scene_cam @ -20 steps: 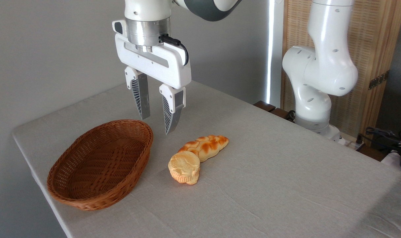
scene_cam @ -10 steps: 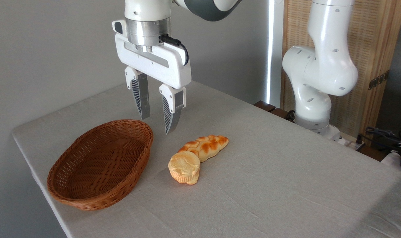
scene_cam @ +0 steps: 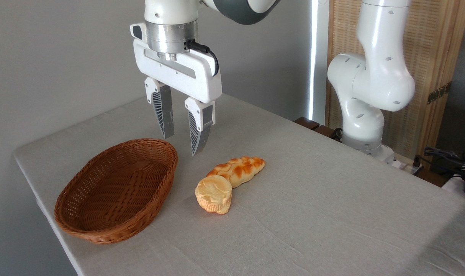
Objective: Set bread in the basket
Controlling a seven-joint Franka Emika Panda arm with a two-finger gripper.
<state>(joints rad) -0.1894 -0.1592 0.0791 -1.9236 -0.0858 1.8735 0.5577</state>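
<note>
Lying nearest on the table (scene_cam: 332,214): basket (scene_cam: 102,220), holding nothing, at left. Just right of it, resting on the cloth, tipped on its side: bun (scene_cam: 214,194), touching the braided loaf (scene_cam: 238,170) behind. Hanging above and beyond, over the gap between basket and loaf: claw (scene_cam: 182,145), fingers parted, gripping nothing.

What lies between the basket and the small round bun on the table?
Nothing: in the camera view, only bare grey tablecloth separates the basket from the bun. The open gripper hangs above that gap, touching neither.
</note>
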